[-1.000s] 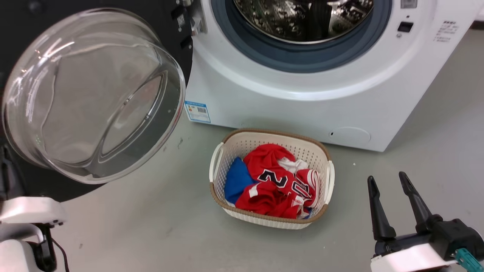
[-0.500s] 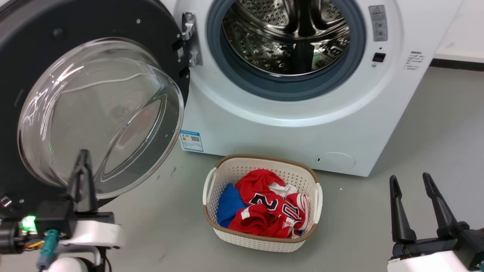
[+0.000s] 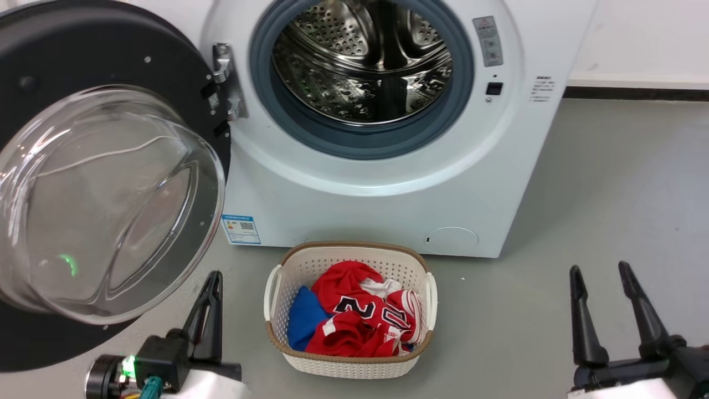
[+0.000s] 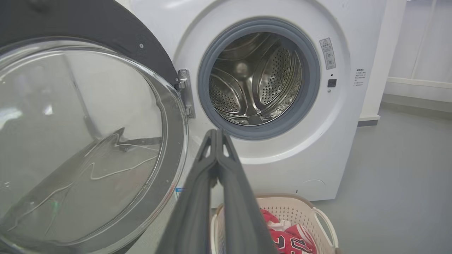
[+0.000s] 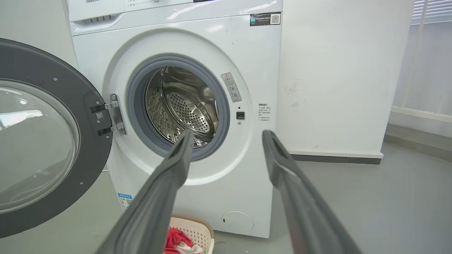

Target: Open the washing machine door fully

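Note:
The white washing machine [image 3: 388,210] [image 4: 293,165] [image 5: 233,46] stands ahead with its steel drum [image 3: 363,61] exposed. Its door [image 3: 105,188] [image 4: 88,141] [image 5: 46,141], a black rim around a bulging glass bowl, is swung wide open to the left on its metal hinge [image 3: 227,83]. My left gripper [image 3: 213,277] [image 4: 215,132] is shut with nothing in it, low beside the door's lower right edge and apart from it. My right gripper [image 3: 599,270] [image 5: 227,135] stands open at the lower right, away from the machine.
A white laundry basket [image 3: 288,343] [image 4: 325,218] with red and blue clothes [image 3: 354,318] sits on the grey floor in front of the machine. A white wall [image 5: 339,70] runs to the right of the machine, with open floor [image 3: 620,183] there.
The head camera has tilted up and shifted, showing more drum. My left gripper has come out from in front of the door glass to the right, toward the basket. The right gripper has moved and risen a little.

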